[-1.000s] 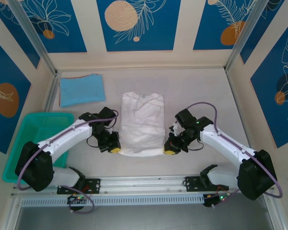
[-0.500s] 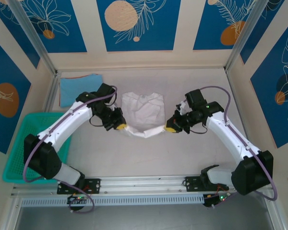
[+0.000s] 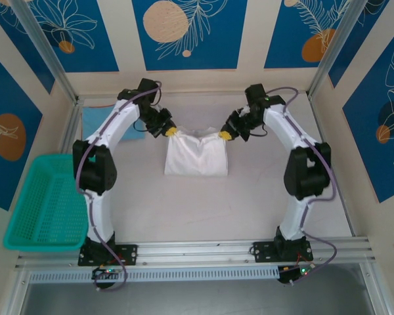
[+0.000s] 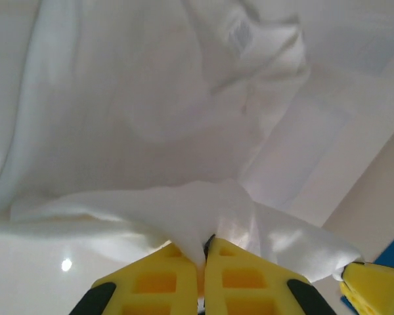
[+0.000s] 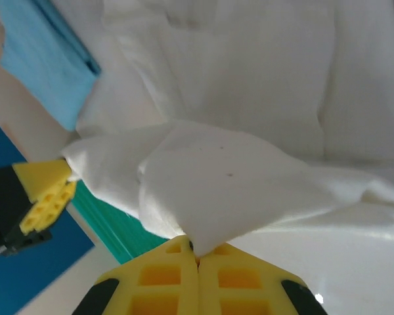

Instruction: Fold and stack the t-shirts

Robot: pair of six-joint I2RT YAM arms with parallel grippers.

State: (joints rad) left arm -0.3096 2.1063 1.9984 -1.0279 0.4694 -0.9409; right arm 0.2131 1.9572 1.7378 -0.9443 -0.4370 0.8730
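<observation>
Pale surface (image 3: 249,197) between blue-patterned walls carries the white t-shirt (image 3: 196,156) at its far middle, doubled over on itself. Left pincer (image 3: 171,132) and right pincer (image 3: 223,135) each clamp a corner of its upper layer, level at the far edge, probably so the halves line up. Light-blue t-shirt (image 3: 92,126) lies folded far left, likely awaiting the stack.

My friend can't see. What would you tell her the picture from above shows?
The left pincer and right pincer are each shut on a far corner of a white t-shirt. A light-blue t-shirt lies far left, a teal basket near left.
</observation>
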